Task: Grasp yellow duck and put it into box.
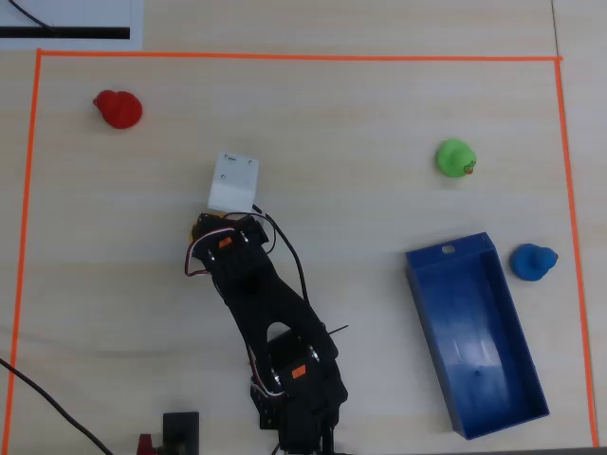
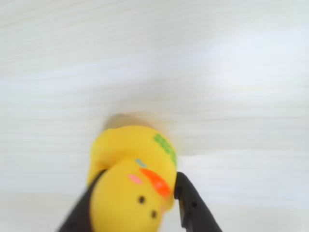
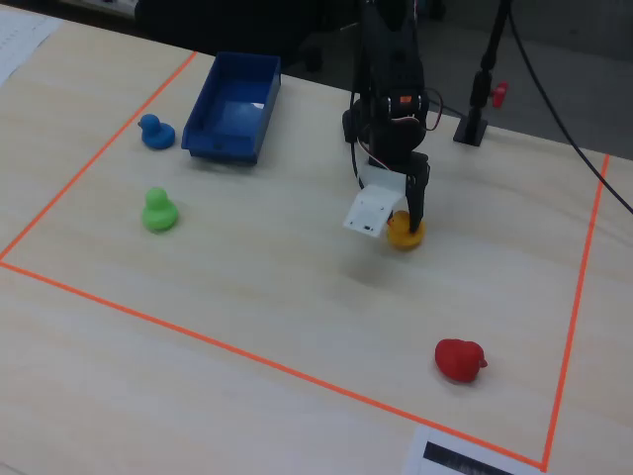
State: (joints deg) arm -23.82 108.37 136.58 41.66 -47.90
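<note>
text: none readable — yellow duck (image 2: 133, 179) green print | blurred

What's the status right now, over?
Gripper closed around yellow duck, on the table. Box empty, off to the side. Path looks clear.

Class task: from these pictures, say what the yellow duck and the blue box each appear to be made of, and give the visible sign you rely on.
Yellow duck: probably soft rubber or vinyl, with a smooth, rounded, matte skin and painted beak and eyes. Blue box: seemingly hard moulded plastic, with thin straight walls and a glossy floor that reflects light. Neither can be confirmed by sight alone.
</note>
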